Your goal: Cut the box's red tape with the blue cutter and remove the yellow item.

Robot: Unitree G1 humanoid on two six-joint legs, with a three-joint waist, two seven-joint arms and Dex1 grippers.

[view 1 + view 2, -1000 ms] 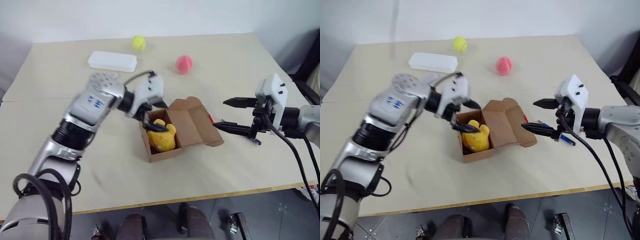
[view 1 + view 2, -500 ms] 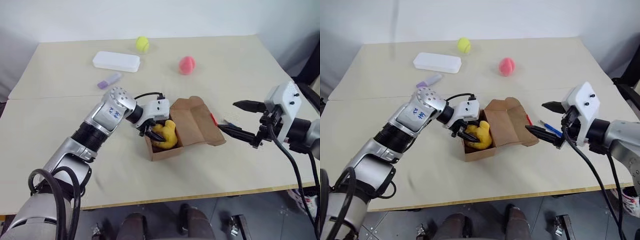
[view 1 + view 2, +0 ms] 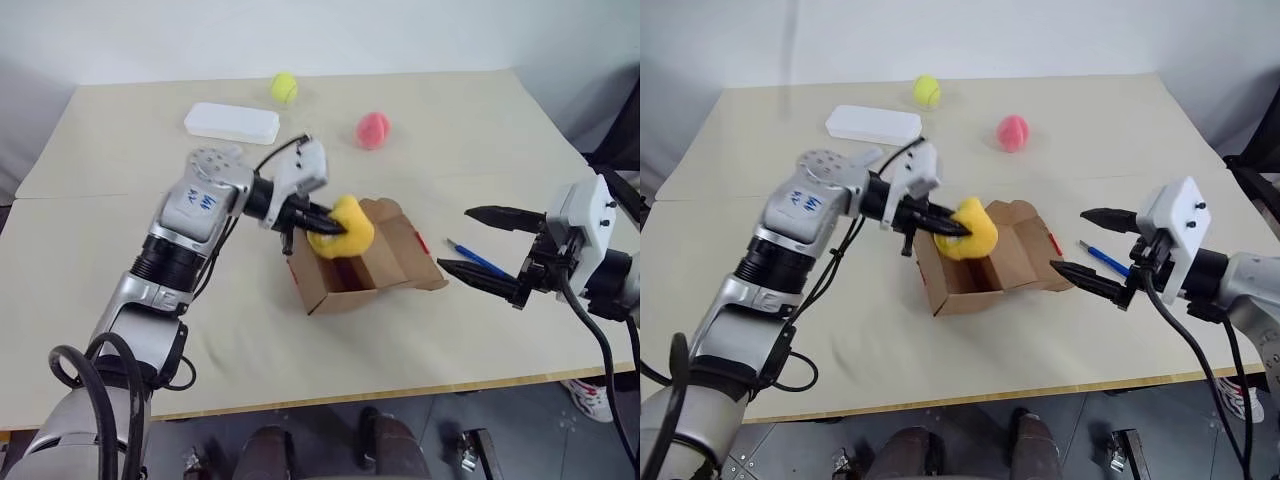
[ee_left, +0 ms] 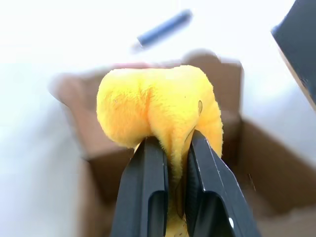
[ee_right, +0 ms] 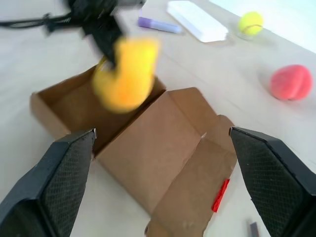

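The left gripper (image 3: 322, 223) is clamped on the yellow item (image 3: 342, 227), its two black fingers (image 4: 148, 187) pinching a fold of the soft plush between them. The item hangs in the air just above the open box (image 3: 352, 272), clear of its inside. The box sits on the tabletop (image 3: 250, 330) with its lid folded back towards the robot's right, and the red tape (image 3: 422, 243) shows as a thin strip along the edge of that lid.

The right gripper (image 3: 480, 243) hovers to the right of the box with its fingers spread wide apart and nothing between them. Between this gripper and the box lid the blue cutter (image 3: 473, 257) lies flat on the tabletop.

Farther back on the tabletop lie a white case (image 3: 231, 123), a yellow-green tennis ball (image 3: 283, 87) and a pink ball (image 3: 372, 130), all well apart from the box. In the right wrist view a lilac marker (image 5: 159, 24) lies near the white case.
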